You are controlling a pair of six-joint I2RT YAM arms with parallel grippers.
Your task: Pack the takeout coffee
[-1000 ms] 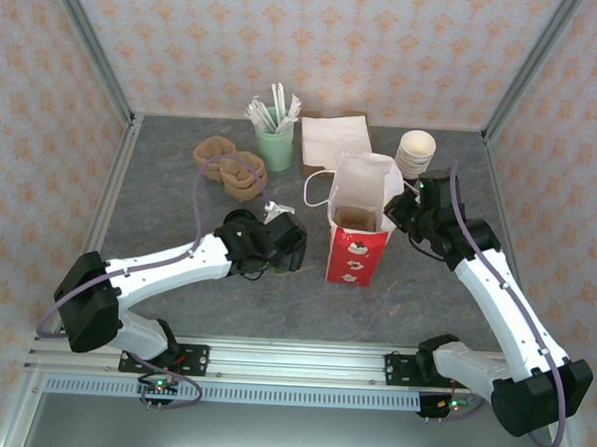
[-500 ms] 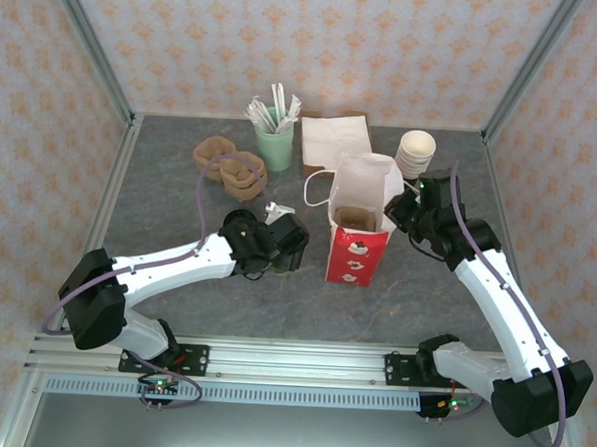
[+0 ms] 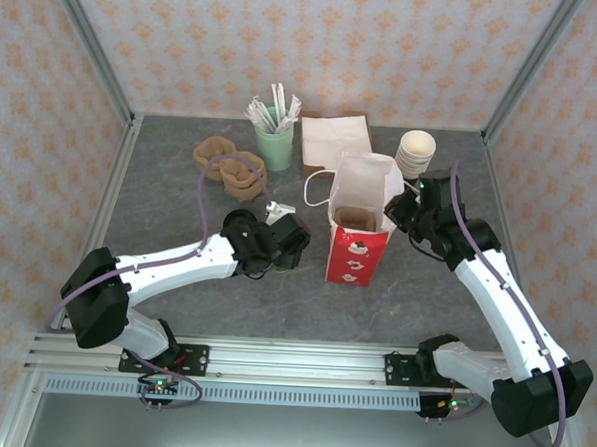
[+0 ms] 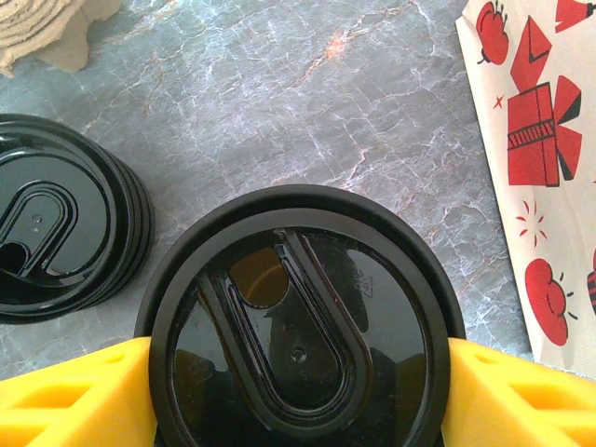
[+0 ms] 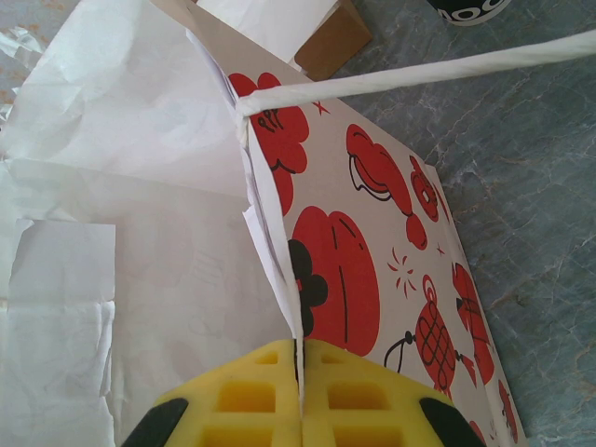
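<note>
Yellow-padded left hand (image 4: 298, 377) straddles the takeout coffee (image 4: 298, 326) on the desk (image 4: 279, 93); whether it grips, cannot tell. Edge of red bag (image 5: 354, 270) pinched flat in right hand (image 5: 300, 391).

red bag (image 3: 355, 252) upright | black lids (image 4: 56, 233) stacked | cream cups (image 3: 417, 150) stacked rear-right

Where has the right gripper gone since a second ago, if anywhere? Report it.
No. The right gripper sits at the same spot beside the stacked cups, shut on the red bag at its rim.
</note>
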